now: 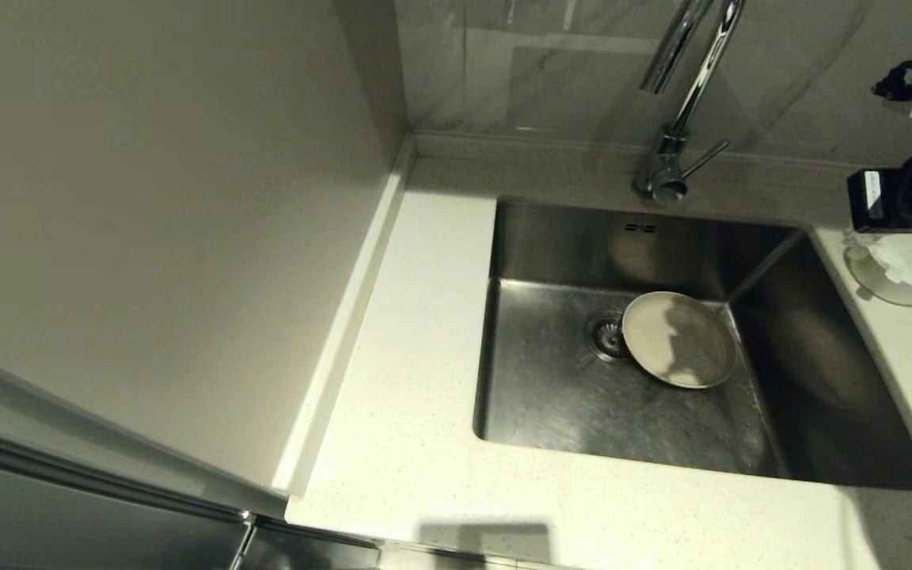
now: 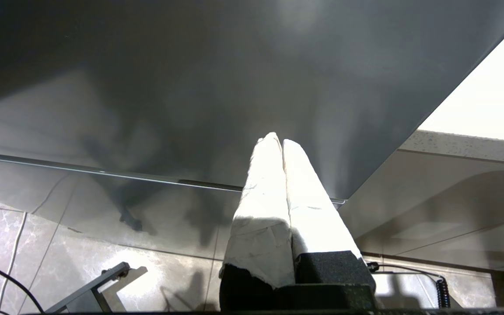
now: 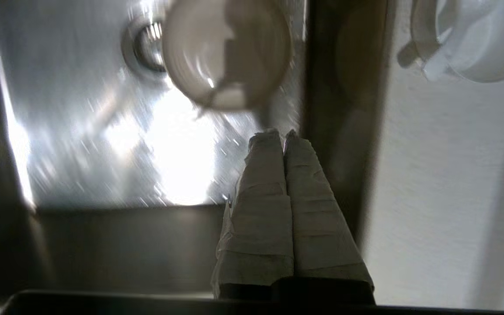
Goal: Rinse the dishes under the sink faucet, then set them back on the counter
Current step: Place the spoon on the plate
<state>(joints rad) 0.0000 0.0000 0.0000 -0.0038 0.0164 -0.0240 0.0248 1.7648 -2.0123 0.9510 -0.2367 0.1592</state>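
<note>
Leftmost, a plain beige wall panel met the speckled off-white counter. Beyond it, the square steel sink held the shallow cream plate beside its round drain strainer, under the chrome faucet. Rightward, bowl and spoon sat on the counter. Both the left gripper and right gripper were pressed closed, empty

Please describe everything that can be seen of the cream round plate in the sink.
The wide, shallow cream round plate looks like glazed ceramic, with a low raised rim and a flat, bare middle. It lies face up on the floor of the square stainless steel sink, just right of the round drain strainer, its edge partly over it. A dark shadow crosses its surface. No gripper touches it; the right gripper, shut and empty, is over the sink's edge.
</note>
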